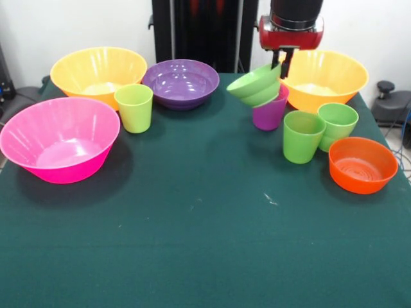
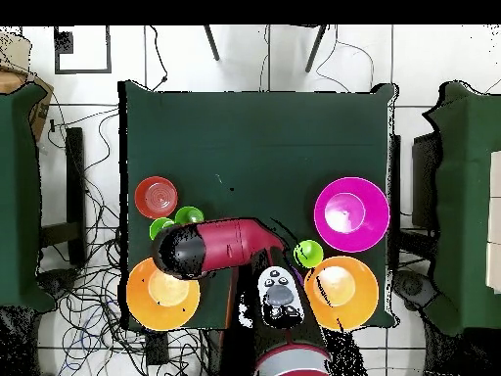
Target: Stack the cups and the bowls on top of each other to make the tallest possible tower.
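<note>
My gripper (image 1: 282,62) comes down at the back right and is shut on the rim of the small green bowl (image 1: 255,86). That bowl hangs tilted right over the translucent purple cup (image 1: 270,112); I cannot tell whether they touch. Two green cups (image 1: 302,136) (image 1: 338,125) and the small orange bowl (image 1: 362,164) stand to the right. The purple bowl (image 1: 180,82), the yellow-green cup (image 1: 134,107) and the pink bowl (image 1: 60,138) stand on the left. No tower shows. In the overhead view the arm (image 2: 210,247) hides the gripper's fingers.
Two big orange-yellow bowls (image 1: 98,70) (image 1: 324,77) stand at the back corners, the right one just behind the gripper. The green cloth table (image 1: 205,244) is bare across its middle and front. From above, the pink bowl (image 2: 351,213) and the small orange bowl (image 2: 156,196) flank that bare stretch.
</note>
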Controlling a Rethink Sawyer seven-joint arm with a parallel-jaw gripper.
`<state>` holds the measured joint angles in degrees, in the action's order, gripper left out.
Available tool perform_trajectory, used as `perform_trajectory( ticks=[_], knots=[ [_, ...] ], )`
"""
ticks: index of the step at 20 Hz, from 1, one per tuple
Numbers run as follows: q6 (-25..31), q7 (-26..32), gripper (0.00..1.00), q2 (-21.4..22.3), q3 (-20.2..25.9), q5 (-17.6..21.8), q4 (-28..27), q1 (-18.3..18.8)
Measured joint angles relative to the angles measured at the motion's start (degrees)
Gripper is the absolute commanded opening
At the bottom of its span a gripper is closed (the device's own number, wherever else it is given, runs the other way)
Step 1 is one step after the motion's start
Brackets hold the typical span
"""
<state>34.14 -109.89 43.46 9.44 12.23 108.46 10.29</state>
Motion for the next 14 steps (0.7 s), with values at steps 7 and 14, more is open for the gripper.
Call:
perform_trajectory(
  ticks=[7, 14],
  knots=[
    [3.5, 0.0, 0.0, -1.4, 2.9, 0.7, -2.6, 2.6],
    [3.6, 0.0, 0.0, -2.1, 5.9, 4.2, -3.5, 8.1]
  ],
)
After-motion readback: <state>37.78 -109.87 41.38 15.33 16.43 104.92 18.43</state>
